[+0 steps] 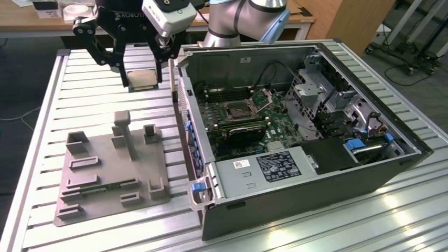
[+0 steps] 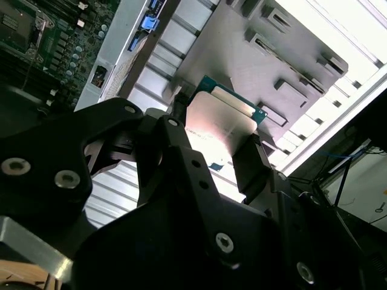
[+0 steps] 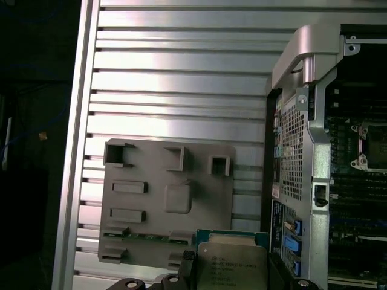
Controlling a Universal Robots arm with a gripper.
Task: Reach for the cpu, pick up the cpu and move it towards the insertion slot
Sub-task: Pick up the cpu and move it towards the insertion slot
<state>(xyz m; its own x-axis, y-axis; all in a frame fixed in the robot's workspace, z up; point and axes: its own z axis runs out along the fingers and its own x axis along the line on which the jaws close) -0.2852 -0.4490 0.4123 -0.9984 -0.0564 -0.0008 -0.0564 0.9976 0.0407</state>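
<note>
Beside the computer case (image 1: 294, 194), fingers (image 1: 128, 73) of the gripper (image 1: 144, 84) hid two edges of the clamped cpu (image 1: 144, 79), and in the first wrist view the frame cut off part of it and of the insertion slot (image 3: 370, 145).

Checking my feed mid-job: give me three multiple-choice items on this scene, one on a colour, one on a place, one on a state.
1. The tray beside the case is: A grey; B blue; C red.
2. The cpu is: A on the tray; B inside the case; C between the fingers, above the table.
3. The fingers are: A open, empty; B shut on the cpu; C shut on the tray.
1 A: plainly grey. 2 C: it hangs to the exterior view's left of the case. 3 B: they press its edges in the second wrist view.
</note>
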